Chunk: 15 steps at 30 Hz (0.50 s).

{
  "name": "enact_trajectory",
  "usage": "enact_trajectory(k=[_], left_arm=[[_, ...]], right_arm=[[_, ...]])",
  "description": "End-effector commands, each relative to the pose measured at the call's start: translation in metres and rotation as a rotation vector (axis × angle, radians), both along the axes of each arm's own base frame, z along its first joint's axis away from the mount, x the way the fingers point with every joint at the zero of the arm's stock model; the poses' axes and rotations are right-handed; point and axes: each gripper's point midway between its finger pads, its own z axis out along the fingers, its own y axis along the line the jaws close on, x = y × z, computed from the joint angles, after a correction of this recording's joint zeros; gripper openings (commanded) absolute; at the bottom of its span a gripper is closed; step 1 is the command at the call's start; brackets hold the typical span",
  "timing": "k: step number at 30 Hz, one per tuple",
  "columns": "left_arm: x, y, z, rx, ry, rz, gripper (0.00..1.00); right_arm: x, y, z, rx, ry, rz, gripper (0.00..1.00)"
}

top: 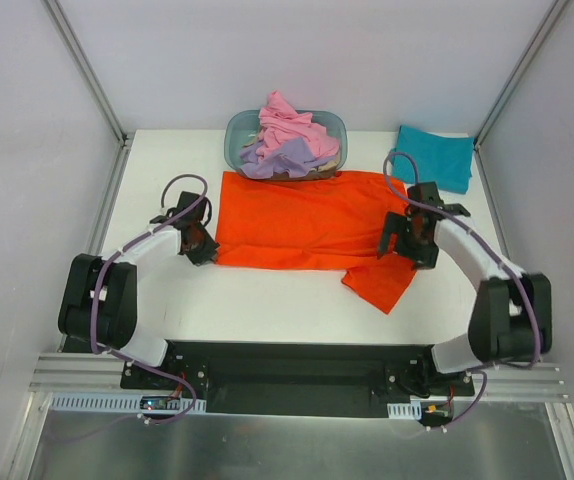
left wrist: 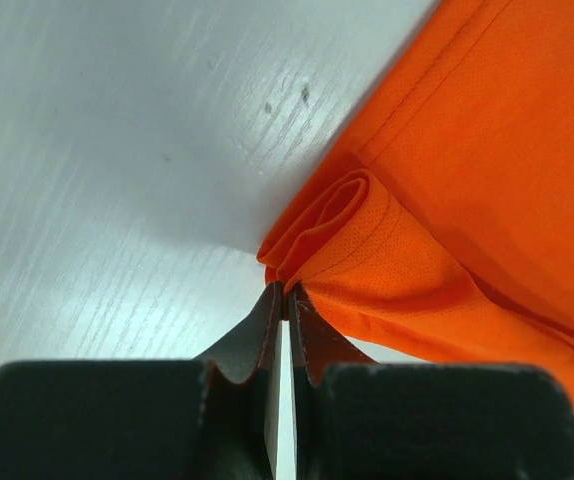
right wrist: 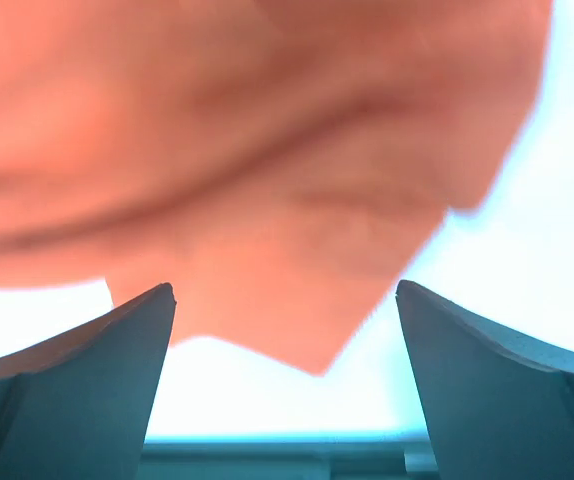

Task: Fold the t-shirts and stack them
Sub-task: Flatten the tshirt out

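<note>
The orange t-shirt (top: 302, 222) lies spread across the middle of the table, with one sleeve sticking out at the front right (top: 382, 282). My left gripper (top: 205, 246) is shut on the shirt's bunched left front corner (left wrist: 317, 225); in the left wrist view its tips (left wrist: 285, 292) pinch the cloth edge. My right gripper (top: 401, 243) is open at the shirt's right edge. In the right wrist view (right wrist: 285, 295) the blurred orange cloth (right wrist: 267, 180) hangs close ahead of its spread fingers. A folded teal t-shirt (top: 435, 156) lies at the back right.
A translucent blue-grey tub (top: 239, 128) at the back centre holds crumpled pink (top: 287, 120) and lavender (top: 279, 158) t-shirts and touches the orange shirt's far edge. White walls enclose the table (top: 267, 300) at the left, right and back.
</note>
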Motion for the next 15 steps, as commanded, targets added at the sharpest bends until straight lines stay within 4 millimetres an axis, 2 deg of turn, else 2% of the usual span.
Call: enact_trajectory(k=[1,4,5,10,13,15], left_arm=[[-0.010,-0.004,-0.011,-0.031,0.026,-0.028,0.00],[-0.013,-0.008,-0.013,-0.050,0.032,-0.048,0.00],[-0.014,-0.009,-0.013,-0.051,0.032,-0.055,0.00],[-0.014,-0.009,-0.009,-0.059,0.009,-0.058,0.00],[-0.016,-0.007,-0.007,-0.052,-0.009,-0.052,0.00],[-0.019,-0.005,-0.007,-0.047,-0.011,-0.049,0.00]], right_arm=[[-0.077,-0.019,0.009,-0.052,0.081,-0.095,0.97],[-0.101,-0.006,0.005,-0.002,0.105,-0.119,0.97],[-0.113,0.006,0.004,0.039,0.124,-0.099,0.97],[-0.141,0.031,-0.004,0.019,0.203,-0.056,0.99],[-0.151,0.033,-0.013,-0.005,0.247,-0.059,0.94],[-0.156,0.032,-0.020,-0.018,0.266,-0.063,0.85]])
